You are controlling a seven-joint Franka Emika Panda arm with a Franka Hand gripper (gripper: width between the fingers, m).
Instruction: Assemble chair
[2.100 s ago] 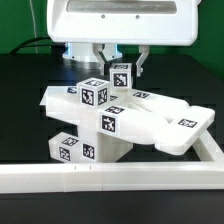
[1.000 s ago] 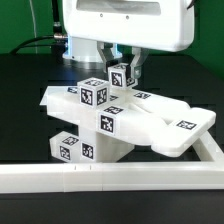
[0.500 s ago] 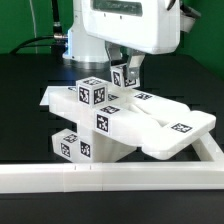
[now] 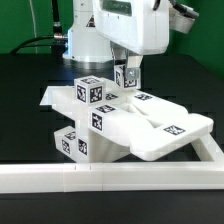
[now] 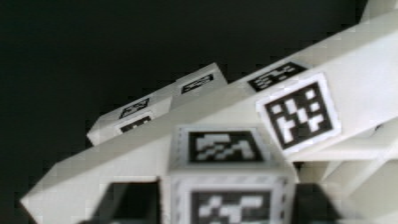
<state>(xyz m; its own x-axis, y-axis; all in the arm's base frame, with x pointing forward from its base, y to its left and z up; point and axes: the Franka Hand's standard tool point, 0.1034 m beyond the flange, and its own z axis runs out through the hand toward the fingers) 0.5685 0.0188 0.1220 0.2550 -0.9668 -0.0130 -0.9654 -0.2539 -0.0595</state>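
On black table, chair (image 4: 130,125) long axis slants toward exterior view's right; fingers (image 4: 128,78) apparently gripping tagged post.

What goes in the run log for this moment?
tool: at small tagged piece, grip unclear | chair assembly: tilted on table | rail: in front

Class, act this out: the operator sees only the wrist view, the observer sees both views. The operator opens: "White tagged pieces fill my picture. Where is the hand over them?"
Observer: The hand is at the far side of the glossy white plastic chair pieces, its fingers flanking a small tagged white block.
Operator: What lies in front of the pile?
Observer: A long white L-shaped rail crosses the exterior view's foreground on the black table.
Operator: Are the pieces in one layer?
Observer: No, they are stacked. A lower tagged block sits under a wide flat piece that overhangs toward the exterior view's right.
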